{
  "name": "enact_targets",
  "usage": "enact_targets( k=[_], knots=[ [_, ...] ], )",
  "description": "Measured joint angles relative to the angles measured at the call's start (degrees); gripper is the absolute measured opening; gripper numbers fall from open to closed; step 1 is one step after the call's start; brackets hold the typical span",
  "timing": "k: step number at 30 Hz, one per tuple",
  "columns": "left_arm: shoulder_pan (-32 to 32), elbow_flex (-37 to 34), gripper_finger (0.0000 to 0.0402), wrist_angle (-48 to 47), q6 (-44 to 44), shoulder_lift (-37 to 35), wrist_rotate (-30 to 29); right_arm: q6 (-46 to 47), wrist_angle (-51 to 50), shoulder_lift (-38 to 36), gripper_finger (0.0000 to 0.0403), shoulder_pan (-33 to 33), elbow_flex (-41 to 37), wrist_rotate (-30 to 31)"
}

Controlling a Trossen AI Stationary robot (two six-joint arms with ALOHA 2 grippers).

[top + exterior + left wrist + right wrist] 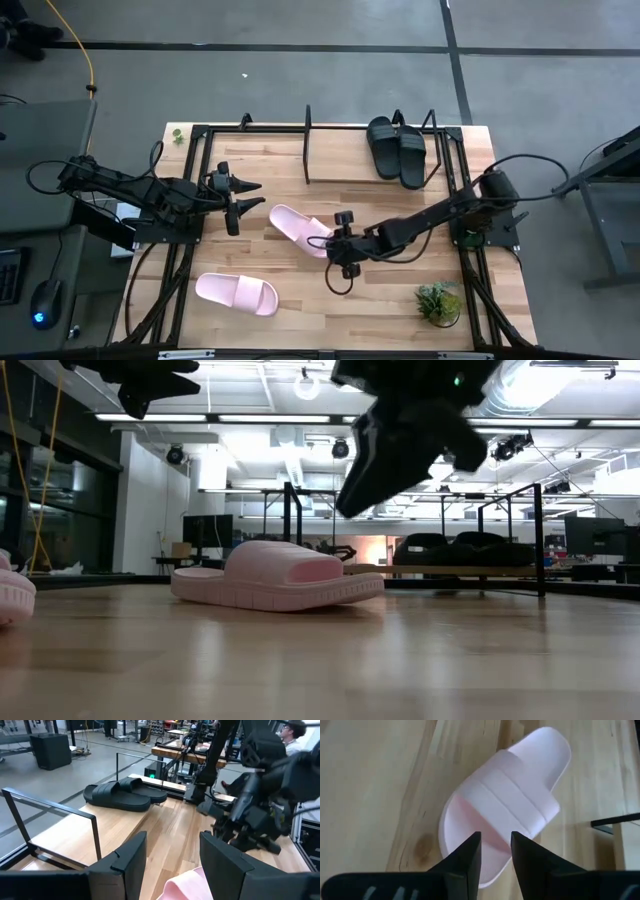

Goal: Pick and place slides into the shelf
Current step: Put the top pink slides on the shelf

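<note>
A pale pink slide [298, 228] is lying flat mid-tabletop [380, 300], its long axis running diagonally, with the right pincer [495, 851] hovering over one end, fingers narrowly parted and gripping nothing. Two black slides [396, 148] are sitting side by side on the shelf [330, 180], a second pink slide [236, 293] is lying near the front-left, and the left pincer [243, 196] is being held open and empty beside the shelf. No readable writing is being shown.

No readable text, label, brand, number or sign anywhere in view. Pink slides [299, 229], black slides [395, 147]: straps plain, no logo visible. Shelf [370, 150]: no marking. Table [300, 310] bare wood, no print.
</note>
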Motion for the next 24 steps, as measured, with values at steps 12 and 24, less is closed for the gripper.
enact_targets(
  k=[12,24],
  knots=[
    [0.0,0.0,0.0168,0.0,-0.7,0.0,0.0,-1.0,1.9,1.1,0.0096,-0.4,0.0,0.0],
    [0.0,0.0,0.0168,0.0,-0.7,0.0,0.0,-3.7,1.0,3.0,0.0096,-0.5,0.1,0.4]
  ],
)
